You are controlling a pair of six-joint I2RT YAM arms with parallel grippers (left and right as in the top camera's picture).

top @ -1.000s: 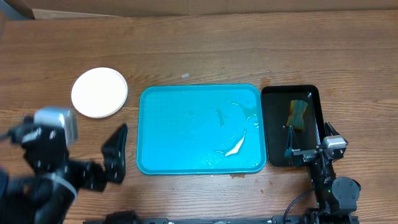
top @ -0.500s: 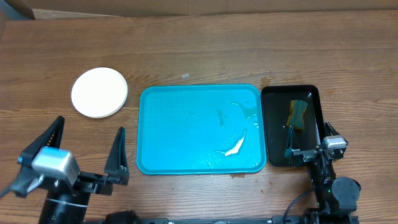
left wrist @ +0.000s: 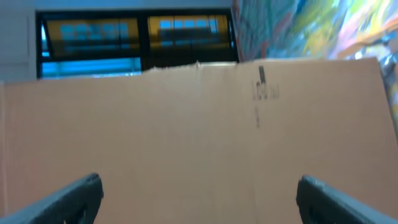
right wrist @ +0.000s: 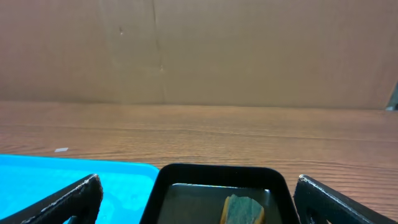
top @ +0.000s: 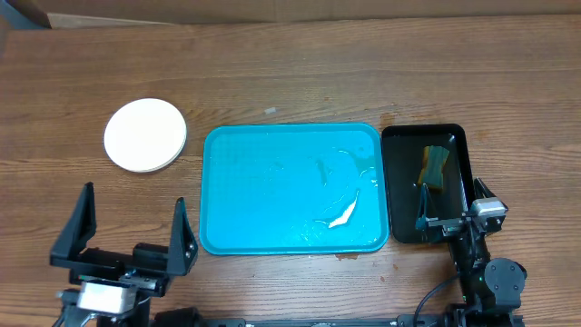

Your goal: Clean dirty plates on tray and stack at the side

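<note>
- We judge the cleaning done: the plates [top: 145, 135] sit stacked on the table [top: 290, 73], close beside the left rim of the tray [top: 272, 145].
- To finish well, we park both arms clear of the stack and avoid sweeping over it.
- The stack looks white and round, with no smear showing on top.
- The tray holds only wet streaks and a pale scrap.
- Our left gripper [top: 132, 238] is spread wide and empty.
- Our right gripper [right wrist: 199, 205] is also wide, hovering above the black tray [right wrist: 217, 174] and its sponge [right wrist: 242, 210].
</note>
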